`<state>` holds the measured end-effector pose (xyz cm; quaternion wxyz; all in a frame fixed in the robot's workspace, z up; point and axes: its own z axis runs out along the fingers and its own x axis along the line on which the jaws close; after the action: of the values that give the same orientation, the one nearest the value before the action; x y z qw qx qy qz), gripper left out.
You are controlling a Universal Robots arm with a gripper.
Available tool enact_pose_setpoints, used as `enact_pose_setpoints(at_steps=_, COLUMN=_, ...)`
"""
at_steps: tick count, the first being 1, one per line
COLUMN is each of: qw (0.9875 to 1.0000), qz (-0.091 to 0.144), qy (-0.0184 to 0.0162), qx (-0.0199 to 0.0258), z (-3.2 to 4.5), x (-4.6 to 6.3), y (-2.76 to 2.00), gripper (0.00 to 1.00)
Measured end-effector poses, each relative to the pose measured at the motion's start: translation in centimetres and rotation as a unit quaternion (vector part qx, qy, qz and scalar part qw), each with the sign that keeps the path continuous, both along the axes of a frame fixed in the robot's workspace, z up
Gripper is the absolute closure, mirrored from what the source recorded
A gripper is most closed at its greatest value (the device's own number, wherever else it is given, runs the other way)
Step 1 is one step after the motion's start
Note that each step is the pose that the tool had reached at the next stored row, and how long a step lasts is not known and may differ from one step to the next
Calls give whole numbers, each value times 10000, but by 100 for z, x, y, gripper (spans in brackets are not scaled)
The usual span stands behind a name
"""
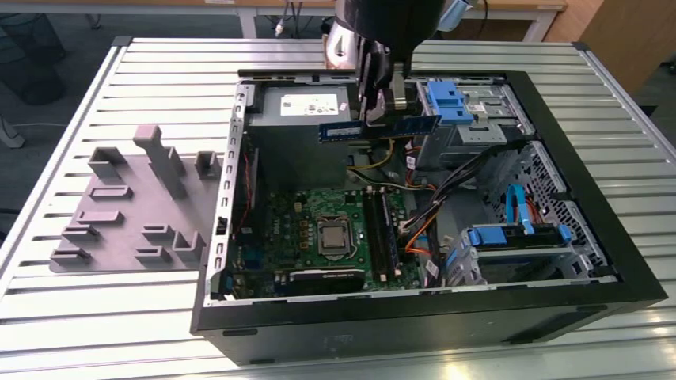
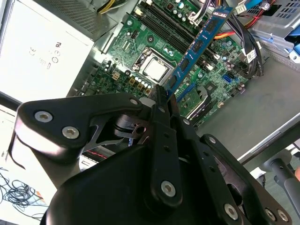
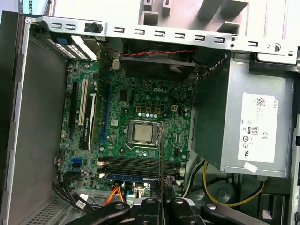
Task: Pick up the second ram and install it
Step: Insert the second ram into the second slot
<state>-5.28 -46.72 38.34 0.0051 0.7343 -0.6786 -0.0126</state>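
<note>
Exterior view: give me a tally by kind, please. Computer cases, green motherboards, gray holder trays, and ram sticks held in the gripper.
Computer case: 1
Green motherboard: 1
Gray holder tray: 1
Ram stick held in the gripper: 1, the second ram
Total: 4

Gray tray (image 1: 119, 231) beside open computer case (image 1: 423, 317)

A ribbed silvery metal table (image 1: 158, 59) stands on dark grey floor (image 1: 158, 20), a white-legged wooden desk (image 1: 518, 6) and black mesh bin (image 1: 30, 63) behind.
</note>
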Motion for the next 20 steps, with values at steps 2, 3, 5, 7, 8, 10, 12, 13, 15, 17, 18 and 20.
enact_pose_setpoints(at_steps=2, qw=10000, qz=12, qy=0, qx=0, z=0, x=0, y=0, gripper=86)
enact_pose_setpoints(at_steps=3, qw=10000, qz=17, qy=0, qx=0, z=0, x=0, y=0, gripper=86)
enact_pose_setpoints(at_steps=5, qw=10000, qz=28, qy=0, qx=0, z=0, x=0, y=-1, gripper=86)
enact_pose_setpoints(at_steps=7, qw=10000, qz=39, qy=0, qx=0, z=0, x=0, y=-1, gripper=86)
enact_pose_setpoints(at_steps=8, qw=10000, qz=44, qy=0, qx=0, z=0, x=0, y=-1, gripper=86)
enact_pose_setpoints(at_steps=10, qw=10000, qz=56, qy=0, qx=0, z=0, x=0, y=-1, gripper=86)
enact_pose_setpoints(at_steps=12, qw=10000, qz=67, qy=0, qx=0, z=0, x=0, y=-1, gripper=86)
enact_pose_setpoints(at_steps=13, qw=10000, qz=73, qy=0, qx=0, z=0, x=0, y=-1, gripper=86)
enact_pose_setpoints(at_steps=15, qw=10000, qz=86, qy=0, qx=0, z=0, x=0, y=-1, gripper=86)
enact_pose_setpoints(at_steps=17, qw=10000, qz=98, qy=0, qx=0, z=0, x=0, y=-1, gripper=86)
enact_pose_setpoints(at_steps=18, qw=9999, qz=104, qy=0, qx=0, z=0, x=0, y=-1, gripper=86)
enact_pose_setpoints(at_steps=20, qw=9999, qz=117, qy=0, qx=0, z=0, x=0, y=-1, gripper=86)
